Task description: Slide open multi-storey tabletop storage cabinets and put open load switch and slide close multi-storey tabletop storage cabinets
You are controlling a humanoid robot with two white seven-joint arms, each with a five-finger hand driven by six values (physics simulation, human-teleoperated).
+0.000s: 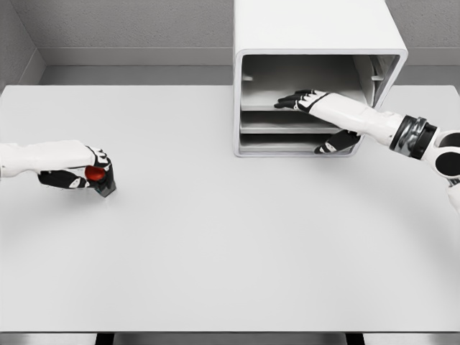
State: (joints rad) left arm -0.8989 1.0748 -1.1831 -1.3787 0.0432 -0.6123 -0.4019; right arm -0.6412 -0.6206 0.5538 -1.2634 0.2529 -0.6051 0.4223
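Head view gives you the small dark load switch with a red knob [98, 176] far to the left of the white box-shaped tabletop storage cabinet [316, 43], on the white table [215, 244]. Its long axis can't be judged (too much is hidden). Your left hand [83, 172] has its fingers clenched around it. Your right hand [305, 100] reaches inside the cabinet's open front, fingers extended flat, grasping nothing, above the grey shelf [287, 121].

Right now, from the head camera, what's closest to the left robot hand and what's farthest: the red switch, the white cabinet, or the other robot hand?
1. Red switch: in the left robot hand itself, at the table's left.
2. White cabinet: far side, right of the middle.
3. Right robot hand: inside the cabinet's open front, close to call with the cabinet.
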